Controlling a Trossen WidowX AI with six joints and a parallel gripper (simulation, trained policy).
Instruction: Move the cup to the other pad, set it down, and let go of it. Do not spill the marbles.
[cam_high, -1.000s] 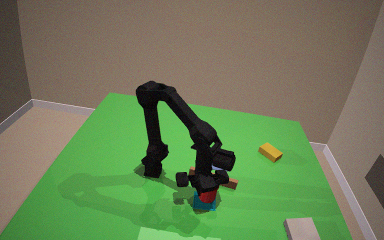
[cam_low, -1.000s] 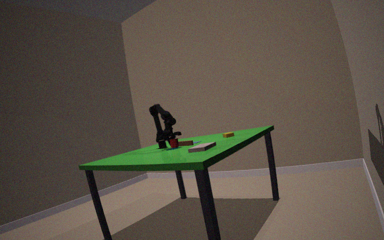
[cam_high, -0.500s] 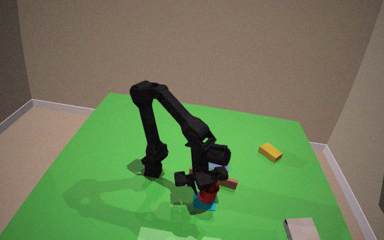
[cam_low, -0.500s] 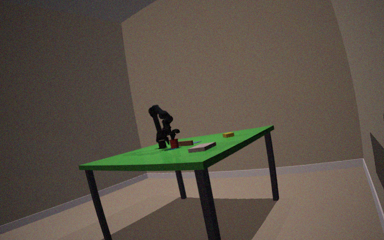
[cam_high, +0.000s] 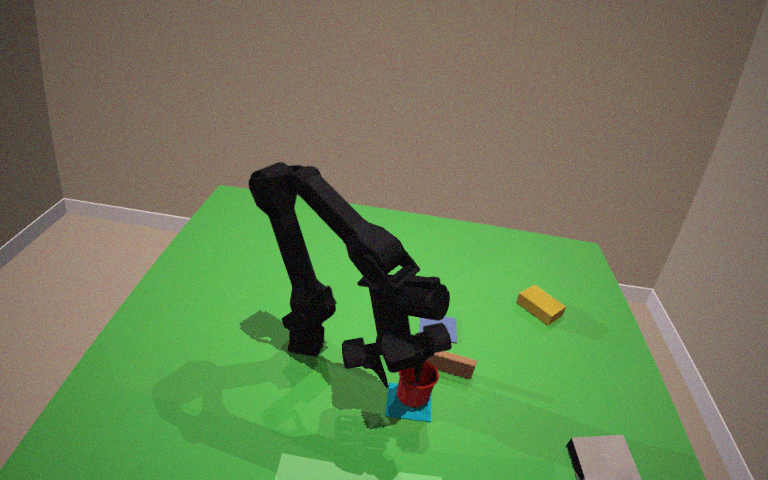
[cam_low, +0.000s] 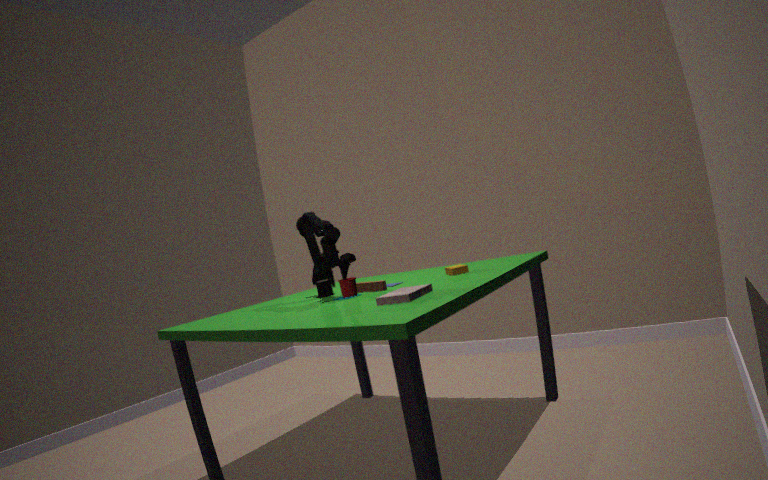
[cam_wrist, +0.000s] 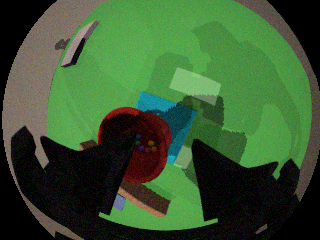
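Observation:
The red cup (cam_high: 416, 391) (cam_low: 348, 287) (cam_wrist: 151, 169) stands on the cyan pad (cam_high: 421, 415) (cam_wrist: 150, 102), upright or nearly so. Several small coloured marbles (cam_wrist: 151, 143) lie inside the cup. My gripper (cam_high: 402, 384) (cam_wrist: 165, 139) is open around the cup's near wall: one fingertip is over or inside the cup's mouth, the other is outside it, with a gap between the outer finger and the wall. Whether the inner finger touches the cup I cannot tell. The blue-violet pad (cam_high: 448, 330) (cam_low: 394, 284) (cam_wrist: 119, 202) lies farther back, partly hidden by the arm in the top view.
A brown block (cam_high: 459, 366) (cam_low: 372, 286) (cam_wrist: 145, 200) stands between the pads, close to the cup. A yellow block (cam_high: 539, 304) (cam_low: 456, 270) lies at the back right. A pinkish-grey slab (cam_high: 606, 457) (cam_low: 404, 294) (cam_wrist: 80, 44) lies at the front right.

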